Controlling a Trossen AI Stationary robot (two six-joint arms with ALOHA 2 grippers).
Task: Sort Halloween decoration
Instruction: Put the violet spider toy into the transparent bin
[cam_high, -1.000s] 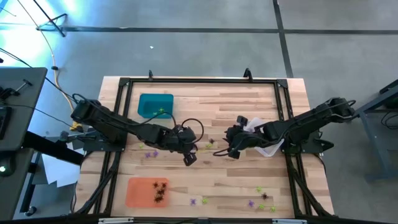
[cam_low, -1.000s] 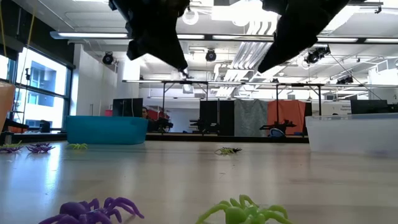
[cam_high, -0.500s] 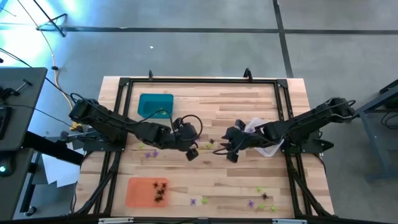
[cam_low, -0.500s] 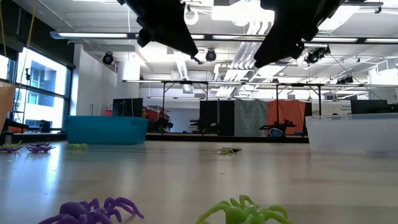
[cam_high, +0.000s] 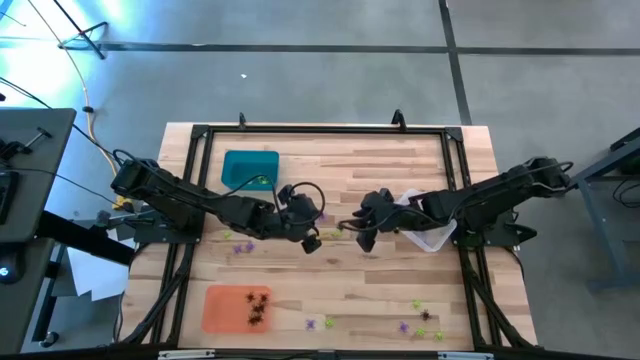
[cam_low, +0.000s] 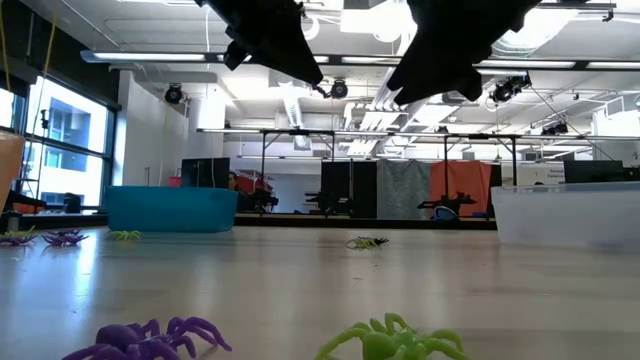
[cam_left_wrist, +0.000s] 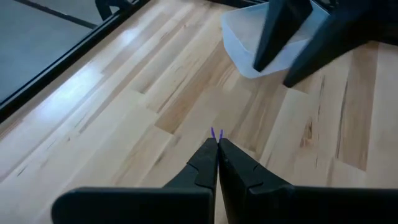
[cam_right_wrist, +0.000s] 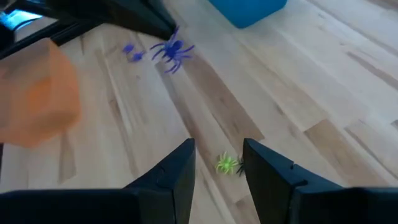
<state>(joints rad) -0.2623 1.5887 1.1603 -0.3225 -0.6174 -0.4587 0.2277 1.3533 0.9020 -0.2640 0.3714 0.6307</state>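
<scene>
- Your left gripper (cam_high: 312, 243) sits just left of centre in the high view, raised off the table (cam_high: 380, 290). Its fingers are pinched tight together, and in the left wrist view a sliver of purple (cam_left_wrist: 216, 133) sticks out between the tips. It looks like a leg of a purple spider, and the right wrist view shows that purple spider (cam_right_wrist: 173, 50) hanging at the tip of the far arm.
- Your right gripper (cam_high: 362, 238) hovers just right of centre in the high view, fingers parted and holding nothing.
- The relation that counts is this: in the right wrist view a yellow-green spider (cam_right_wrist: 226, 163) lies on the wood in the gap between the right fingers, a little ahead of them, with a small dark piece touching its side. The right arm is the nearer one, but it is tilted, so I judge a straight drop would not bracket it.
- In the high view more spiders are scattered along the lower right of the table (cam_high: 420, 318), and black ones already lie in the orange tray (cam_high: 215, 310) at lower left.
- The teal tray (cam_high: 240, 165) sits at upper left, and the clear tray (cam_high: 432, 240) lies under the right arm.
</scene>
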